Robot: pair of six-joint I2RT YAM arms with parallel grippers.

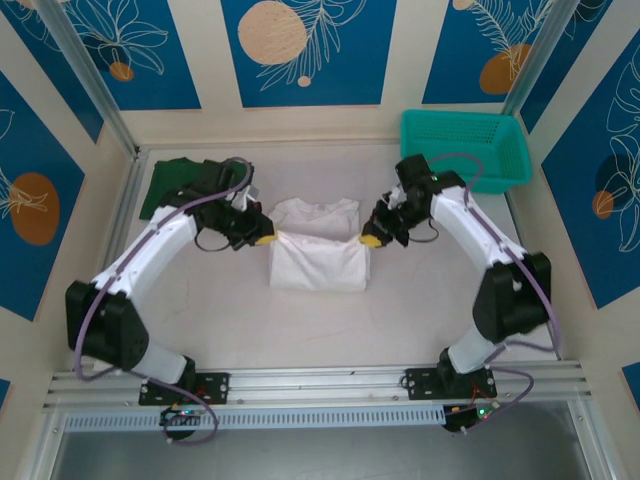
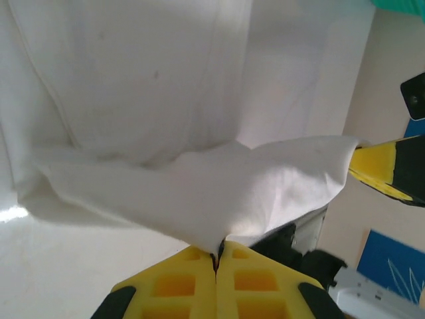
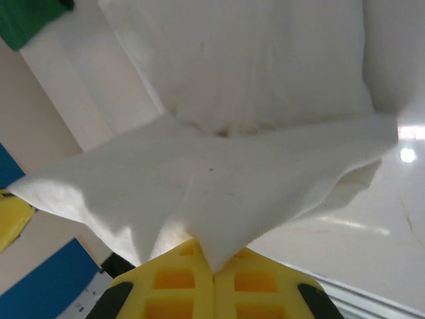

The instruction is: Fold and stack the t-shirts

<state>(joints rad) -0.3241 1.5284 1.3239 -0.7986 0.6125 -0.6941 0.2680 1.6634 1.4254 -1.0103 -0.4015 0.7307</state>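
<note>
The white t-shirt (image 1: 317,245) lies mid-table, part folded, with a band of its cloth raised between both grippers. My left gripper (image 1: 264,239) pinches its left edge; the yellow jaws are shut on the white cloth (image 2: 219,199). My right gripper (image 1: 370,240) pinches the right edge, shut on the same cloth (image 3: 219,193). The held fold hangs taut above the rest of the shirt (image 2: 146,73). The dark green t-shirt (image 1: 163,187) sits folded at the back left, partly behind the left arm, and shows as a green corner (image 3: 30,20) in the right wrist view.
A teal mesh basket (image 1: 466,147) stands at the back right corner. Walls with blue panels close in the table on three sides. A metal rail (image 1: 320,385) runs along the near edge by the arm bases.
</note>
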